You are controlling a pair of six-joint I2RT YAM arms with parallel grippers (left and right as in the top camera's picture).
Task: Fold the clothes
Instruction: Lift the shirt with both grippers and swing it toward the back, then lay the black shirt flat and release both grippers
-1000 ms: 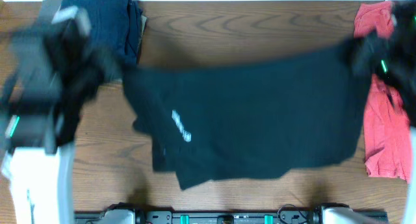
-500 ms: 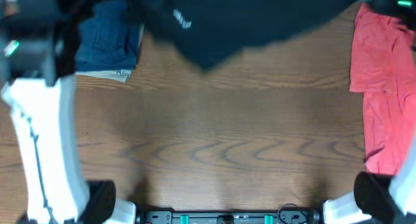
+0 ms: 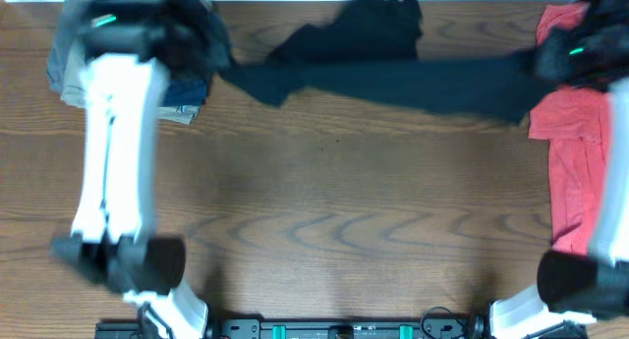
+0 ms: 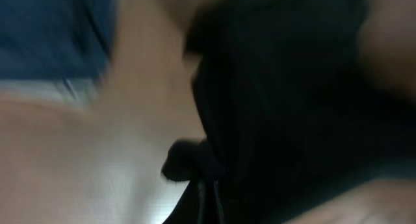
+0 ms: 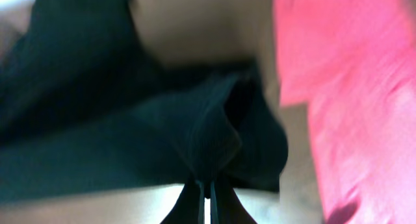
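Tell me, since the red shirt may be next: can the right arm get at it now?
Probably not: the red shirt lies close by, but the right pincer is shut on the black garment.

black garment (image 3: 413,79) pulled narrow (was spread), farther back

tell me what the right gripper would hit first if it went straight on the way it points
The black garment: the right gripper is shut on a bunched fold of it, which fills the line straight ahead. The red shirt lies off to one side. Blur leaves depth beyond unclear.
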